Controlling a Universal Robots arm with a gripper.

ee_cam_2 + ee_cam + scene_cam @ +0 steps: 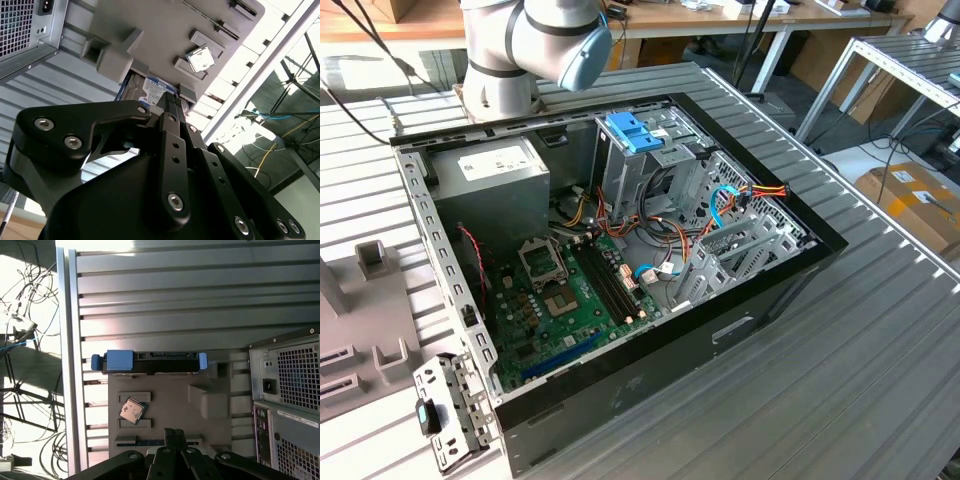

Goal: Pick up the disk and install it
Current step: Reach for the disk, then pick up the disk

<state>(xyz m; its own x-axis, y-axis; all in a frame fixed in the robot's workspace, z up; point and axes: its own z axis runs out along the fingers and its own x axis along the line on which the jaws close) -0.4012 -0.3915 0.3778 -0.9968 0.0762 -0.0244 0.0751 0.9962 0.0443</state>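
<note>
Tool [173, 432] is pressed together with nothing pinched, and it is not touching the disk [150, 363]. The disk stands on edge in a slot at one end of the grey holder block [167, 400]. The block sits on the surface [175, 295] near a side edge, just beside the rear of the computer case [285, 405]. Key relation: the disk lies straight ahead of the fingertips, at the block's far end from them. A chip [132, 410] lies on the block between the two, a bit off that line. The disk's long axis runs along the surface grooves, crosswise to the tool-to-disk line, with a blue rail [120, 361] at each end. Single arm [535, 40], so no choice of side. Hard to read: the first wrist view gives only the disk's thin edge. In the second wrist view the tool covers most of the disk, leaving a slice of its label [154, 90] showing, so I can't judge the gap from tip to disk or the slot depth. In the exterior view the case stands open, with a blue tray [635, 130] on top of its drive cage and the holder block cut off at the exterior view's left.
</note>
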